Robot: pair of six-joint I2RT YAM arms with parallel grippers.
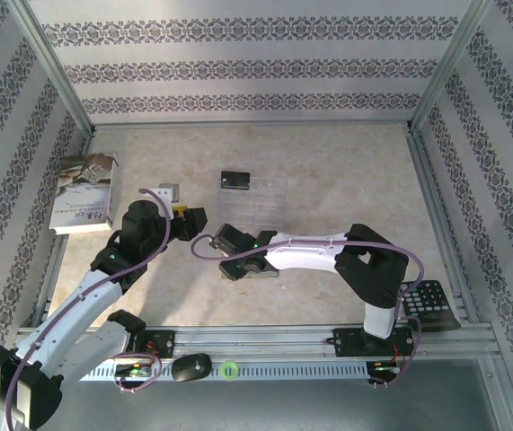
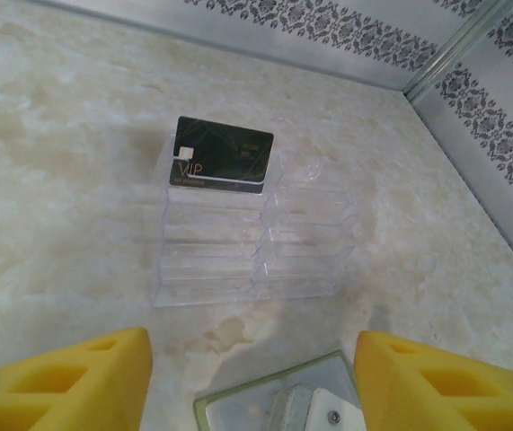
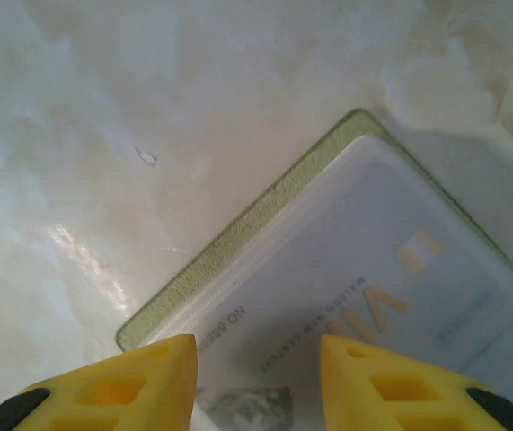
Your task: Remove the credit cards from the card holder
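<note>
The card holder (image 1: 254, 272) lies open on the table, yellow-green at its rim (image 3: 238, 242) and pale inside. A silvery-white credit card (image 3: 373, 269) with faint print sits in its pocket. My right gripper (image 3: 256, 350) hovers open just above that card, fingers apart and holding nothing; from above it (image 1: 229, 247) is over the holder's left end. The black credit card (image 2: 222, 154) rests on the far corner of a clear plastic card rack, also black card (image 1: 234, 180). My left gripper (image 2: 252, 346) is open and empty, left of the holder (image 2: 238, 400) at left gripper (image 1: 193, 220).
A white-grey book (image 1: 85, 191) lies at the left wall. A small pale flat item (image 1: 168, 190) sits beside the left arm. A dark keypad (image 1: 428, 303) lies at the right. A black mouse (image 1: 190, 366) and green ring (image 1: 229, 368) rest on the front rail.
</note>
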